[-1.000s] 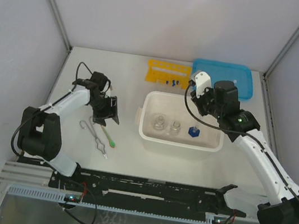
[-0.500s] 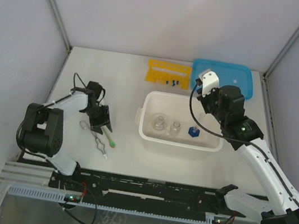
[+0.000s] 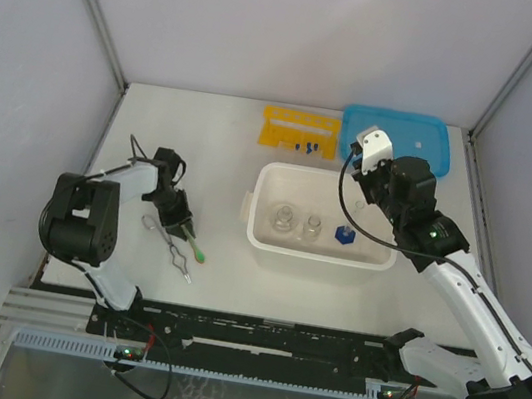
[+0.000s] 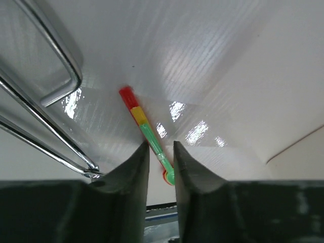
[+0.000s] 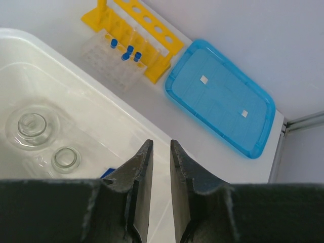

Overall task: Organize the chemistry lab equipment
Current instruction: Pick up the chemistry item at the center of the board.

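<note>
A green-tipped stick [image 4: 147, 129] with a red and yellow far end lies on the table beside thin metal tongs [image 4: 55, 126]. My left gripper [image 4: 161, 147] is down at the table and straddles the stick's green part; its jaws stand open by a narrow gap. From above, the left gripper [image 3: 181, 214] is just above the tongs [image 3: 170, 243]. Two clear glass vessels [image 3: 284, 218] [image 5: 31, 124] sit in the white tub [image 3: 318, 251]. Blue-capped tubes [image 5: 126, 50] stand at the yellow rack [image 3: 300, 132]. My right gripper [image 3: 365, 180] [image 5: 158, 144] hovers over the tub's back right rim, slightly open and empty.
A blue rectangular tray [image 3: 397, 137] lies at the back right, behind the tub. A small cylinder with a blue base [image 3: 343, 236] sits inside the tub at its right. Grey walls close in the table on three sides.
My left gripper came down and toward the near side onto the stick, and its jaws narrowed around it. The right gripper drifted slightly right over the tub's rim.
</note>
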You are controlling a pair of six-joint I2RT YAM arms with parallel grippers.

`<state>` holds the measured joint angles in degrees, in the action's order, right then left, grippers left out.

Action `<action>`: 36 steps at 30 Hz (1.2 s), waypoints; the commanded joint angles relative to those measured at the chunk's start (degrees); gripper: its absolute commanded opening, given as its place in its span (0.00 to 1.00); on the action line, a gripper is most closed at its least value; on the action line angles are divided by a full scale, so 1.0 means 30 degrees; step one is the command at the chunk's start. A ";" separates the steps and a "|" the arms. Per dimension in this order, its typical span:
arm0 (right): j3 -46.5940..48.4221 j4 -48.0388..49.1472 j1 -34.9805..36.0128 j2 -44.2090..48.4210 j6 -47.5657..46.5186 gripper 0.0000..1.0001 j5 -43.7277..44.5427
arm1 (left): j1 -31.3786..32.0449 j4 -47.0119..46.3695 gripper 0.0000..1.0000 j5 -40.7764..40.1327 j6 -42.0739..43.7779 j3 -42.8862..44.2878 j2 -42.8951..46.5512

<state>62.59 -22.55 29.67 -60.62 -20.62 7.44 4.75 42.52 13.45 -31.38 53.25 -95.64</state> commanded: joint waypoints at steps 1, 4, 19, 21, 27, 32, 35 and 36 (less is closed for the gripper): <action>0.0026 0.0940 -0.0002 0.0415 -0.0014 0.19 0.0168 | -0.0096 -0.1644 0.24 -0.0334 -0.0084 -0.0587 -0.1138; 0.0041 0.1002 -0.0032 0.0269 0.0198 0.19 0.0084 | -0.0101 -0.1965 0.10 0.0120 -0.0060 -0.0730 -0.1190; 0.5335 0.0088 -0.3018 -0.2861 0.9285 0.20 -1.1697 | 0.0391 -0.3378 0.00 0.4450 -0.1968 0.5763 0.4398; 0.6420 -0.0161 -0.3007 -0.3722 0.9476 0.20 -1.3425 | 0.0401 -0.4146 0.00 0.5335 -0.2721 0.7114 0.4961; 0.8706 0.0567 -0.2831 -0.6152 1.0363 0.31 -1.8660 | 0.1166 -1.0384 0.00 0.9153 -0.5404 0.8788 0.5916; 1.0759 0.0260 -0.1890 -0.8335 1.0159 0.37 -2.0132 | 0.2837 -1.2098 0.00 1.0140 -0.5641 1.0058 0.5745; 1.1153 0.1191 -0.1759 -0.9013 1.0571 0.38 -2.0813 | 0.3714 -1.2373 0.00 1.0389 -0.5496 1.0184 0.5720; 1.1158 0.1609 -0.1799 -0.9204 1.0815 0.38 -2.1014 | 0.3934 -1.2385 0.00 1.0292 -0.5393 1.0104 0.5779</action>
<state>93.23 -22.39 23.83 -87.33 9.28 -49.56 14.06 10.07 40.91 -46.59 80.47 -78.65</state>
